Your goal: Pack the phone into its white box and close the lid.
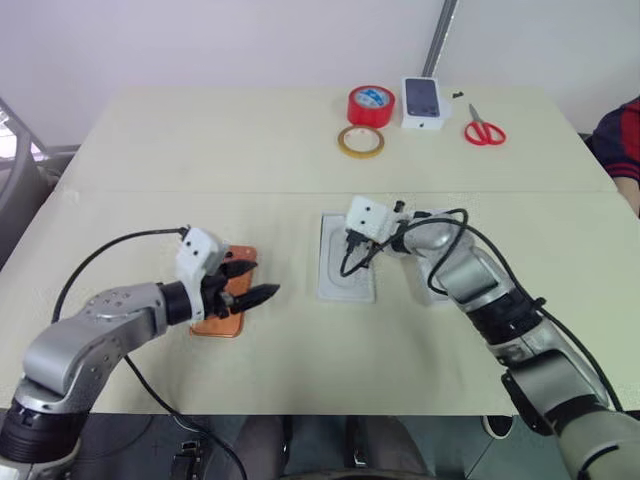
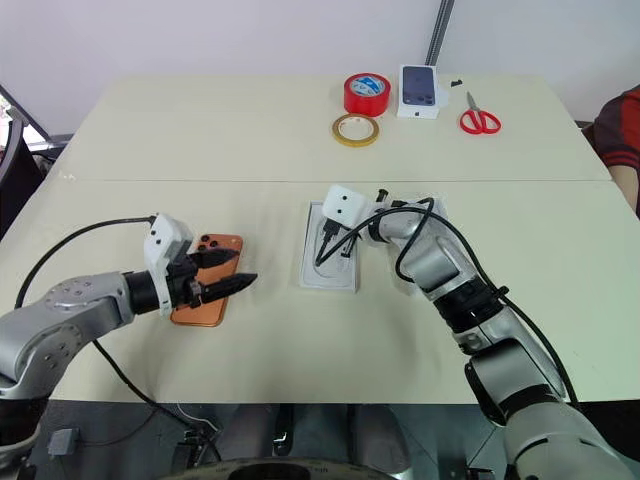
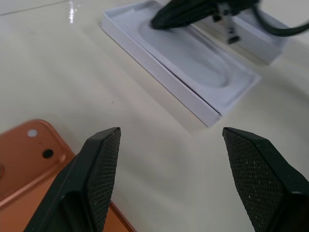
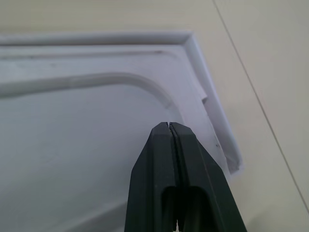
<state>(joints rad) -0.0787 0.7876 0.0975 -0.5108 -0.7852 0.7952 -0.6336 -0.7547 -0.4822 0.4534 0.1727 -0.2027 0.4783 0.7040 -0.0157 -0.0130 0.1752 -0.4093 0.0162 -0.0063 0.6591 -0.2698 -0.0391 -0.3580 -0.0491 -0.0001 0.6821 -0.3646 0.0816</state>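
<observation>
The orange phone (image 2: 200,308) lies flat on the table at the left, camera cluster at its far end. My left gripper (image 2: 245,268) hovers open just over the phone's right edge, holding nothing; its wrist view shows a corner of the phone (image 3: 29,164) beside the fingers. A white insert tray with an oval recess (image 1: 345,285) lies in the middle. My right gripper (image 4: 169,124) is shut, its tips inside that tray near one corner. The white box's lid lies just right of the tray, mostly covered by my right arm.
At the table's far side stand a red tape roll (image 1: 371,105), a yellowish tape ring (image 1: 360,141), a small white carton printed with a phone (image 1: 423,103) and red scissors (image 1: 484,130). A person's sleeve (image 1: 617,140) shows at the right edge.
</observation>
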